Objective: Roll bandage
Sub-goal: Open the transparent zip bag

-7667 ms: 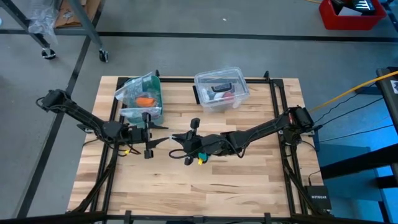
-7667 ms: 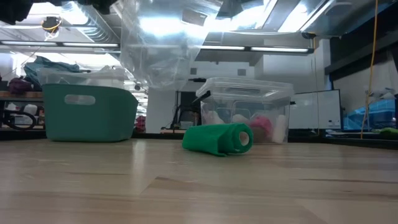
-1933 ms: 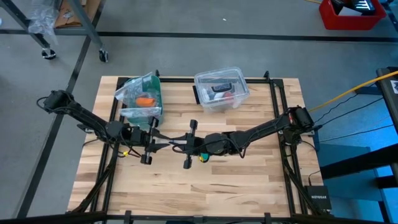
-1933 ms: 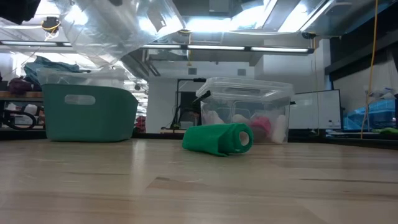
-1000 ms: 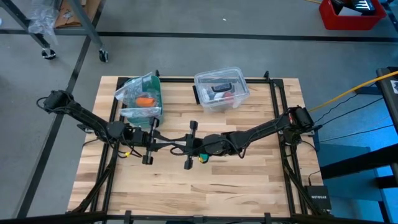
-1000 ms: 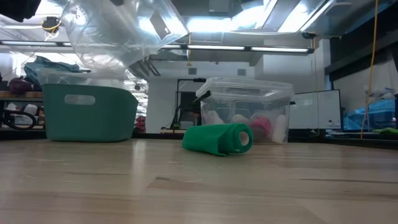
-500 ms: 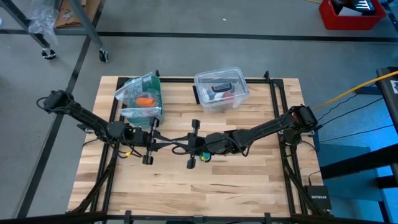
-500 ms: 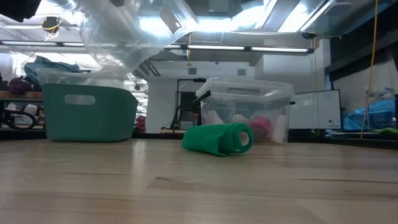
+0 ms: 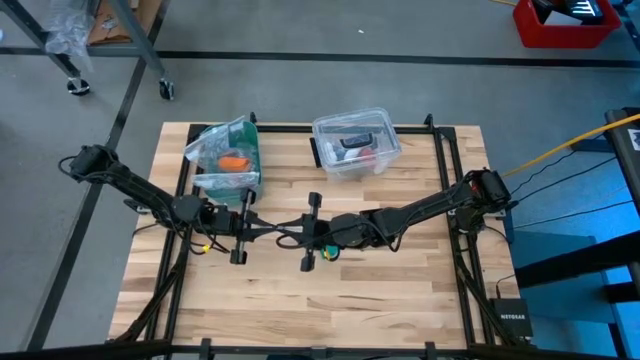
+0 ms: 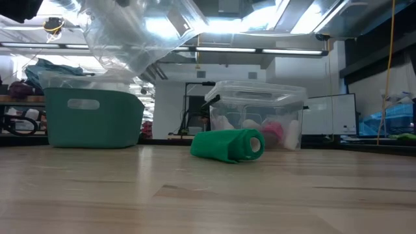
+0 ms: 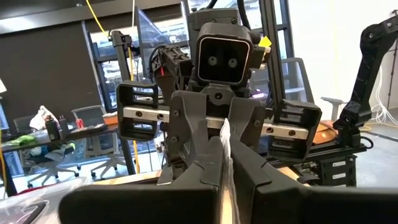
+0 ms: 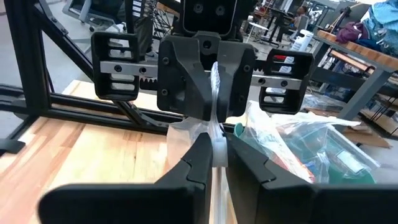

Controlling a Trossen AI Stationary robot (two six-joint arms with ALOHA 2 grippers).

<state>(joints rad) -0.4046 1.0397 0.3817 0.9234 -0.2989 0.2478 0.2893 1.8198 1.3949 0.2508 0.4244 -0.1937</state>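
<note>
The teal-green bandage lies on the table as a loose roll on its side, its free tail on the wood in front of the clear box. Part of it shows in the high view, beneath my right gripper. Above mid-table, my left gripper and right gripper meet tip to tip. Both are shut on a clear plastic bag that hangs above the table, clear of the bandage. My left gripper pinches a thin strip of the bag's film between its two fingers. It comes in level from the table's left. The bag is lifted clear of the table. My right gripper pinches the same film between its two fingers, level from the table's right, directly facing the left gripper. More of the bag's film sags loosely beside the fingers.
A teal bin, with a plastic bag and an orange item in it, stands at the back left. A clear lidded box stands at the back middle. Bare wood lies toward the near edge.
My right gripper has moved only a little. In the low view the hanging bag has shifted to the left and spread out. The bandage has not moved.
</note>
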